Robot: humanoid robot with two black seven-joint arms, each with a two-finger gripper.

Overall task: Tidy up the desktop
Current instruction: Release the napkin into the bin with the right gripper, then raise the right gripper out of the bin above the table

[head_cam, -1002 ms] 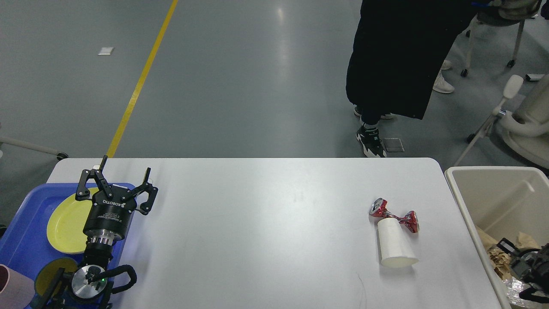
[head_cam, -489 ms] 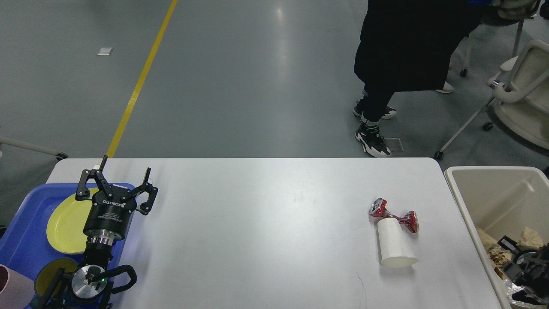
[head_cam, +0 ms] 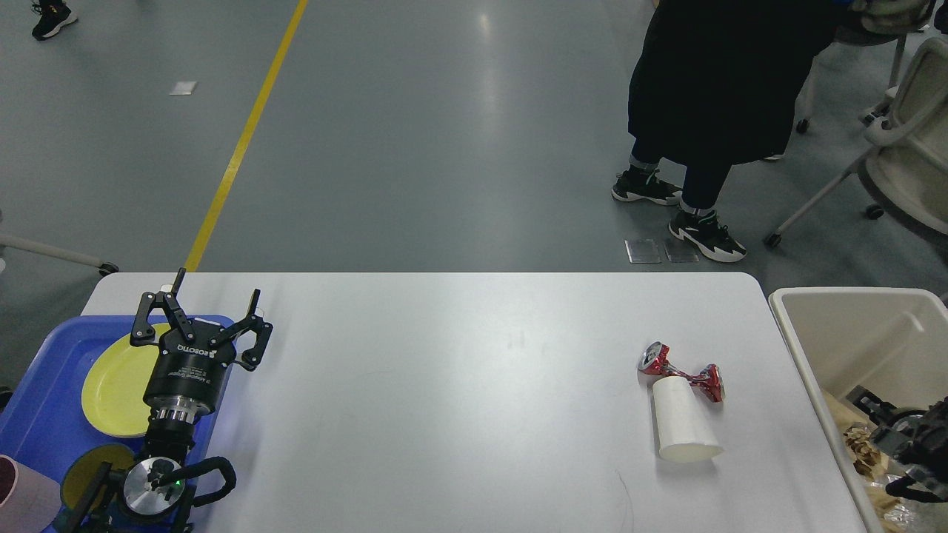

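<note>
Our left gripper (head_cam: pixel 201 317) hovered over the blue tray (head_cam: pixel 44 437), jaws wide and empty. Our right gripper (head_cam: pixel 915 455) sat low in the bin (head_cam: pixel 844 303); its jaws we could not tell. On the desktop (head_cam: pixel 444 414), near right, a paper cup (head_cam: pixel 683 422) touched a crushed can (head_cam: pixel 680 372). Grasping either risked knocking the other away; the cup could roll.

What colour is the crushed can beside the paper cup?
Red and silver; the crushed can shows best in the head view.

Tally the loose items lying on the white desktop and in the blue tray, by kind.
Crushed red can: 1
White paper cup: 1
Yellow plates, large and small: 2
Pink cup: 1
Total: 5
</note>
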